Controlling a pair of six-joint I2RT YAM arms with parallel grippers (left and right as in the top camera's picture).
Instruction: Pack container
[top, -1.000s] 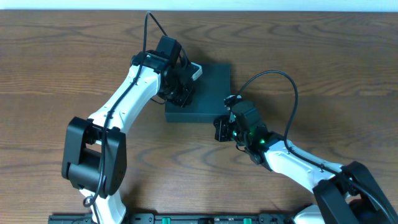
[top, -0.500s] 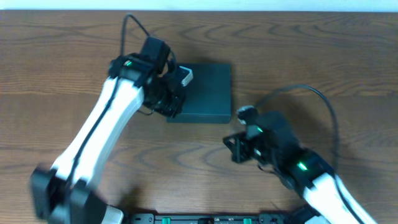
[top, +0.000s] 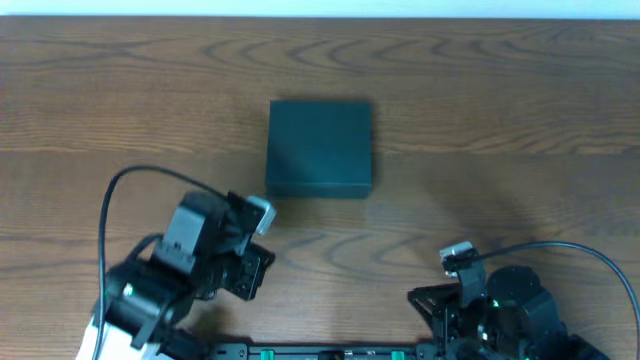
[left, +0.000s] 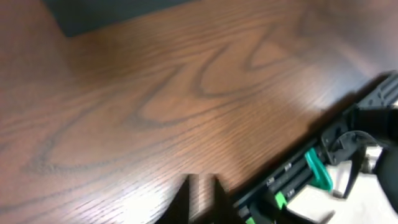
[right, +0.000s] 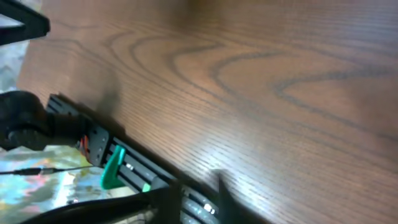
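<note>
Lying on the table (top: 520, 110): the container (top: 320, 148), dark and square, lid flat and shut, nothing touching it.
Left gripper (top: 248, 272): low by the table's front edge; the container sits ahead of it and slightly to its right, well apart.
Left fingers (left: 185, 198): tips narrowly parted, nothing held; only the container's edge shows at the wrist view's top left.
Right gripper (top: 432, 302): also by the front edge; the container is ahead and to its left, well apart.
Right fingers (right: 166, 194): blurred, parted, holding nothing.
</note>
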